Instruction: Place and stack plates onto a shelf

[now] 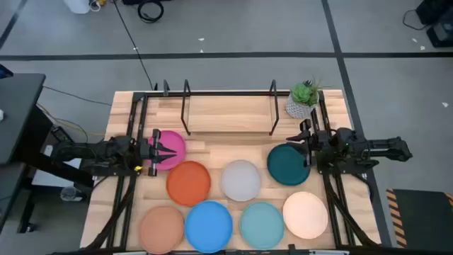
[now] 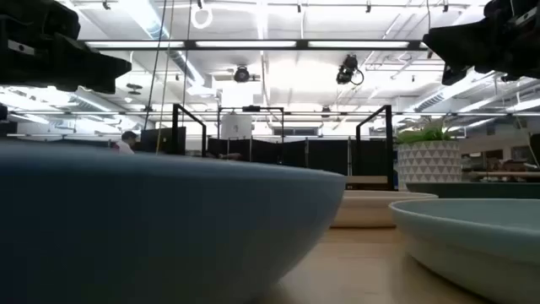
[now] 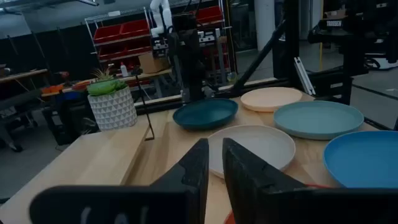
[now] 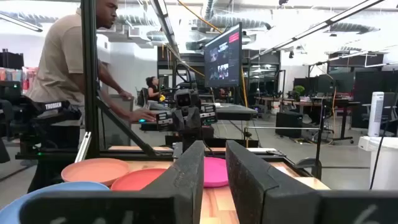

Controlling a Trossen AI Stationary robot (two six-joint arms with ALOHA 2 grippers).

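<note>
- High view, with the shelf [image 1: 228,110] as the landmark: it stands at the table's [image 1: 127,106] far edge, a low black rod rack with upright loops and no plate on it.
- Left gripper [image 1: 161,150] hangs in front of the shelf's left end, over the magenta plate [image 1: 172,146]. The left wrist view shows its fingers [image 3: 194,168] nearly together with only a thin slit between them and nothing held.
- Tan plate [image 1: 162,225] lies at the near left, well in front of the shelf, with the blue plate [image 1: 209,223] just beside it.
- Orange plate [image 1: 189,181] sits between the magenta plate and the blue one, in front of the shelf's left half.
- Pale grey plate [image 1: 241,180] lies in front of the shelf's middle, next to the orange one.
- Light teal plate [image 1: 262,224] and cream plate [image 1: 305,214] finish the near row, in front of the shelf's right half.
- Dark teal plate [image 1: 286,165] lies in front of the shelf's right end.
- Potted plant [image 1: 304,100] stands just beside the shelf's right end.
- Right gripper [image 1: 307,151] hovers at the dark teal plate's right rim; the right wrist view shows its fingers [image 4: 186,180] a little apart, with nothing between them.
- A person [image 4: 68,68] stands in the room beyond the table.
</note>
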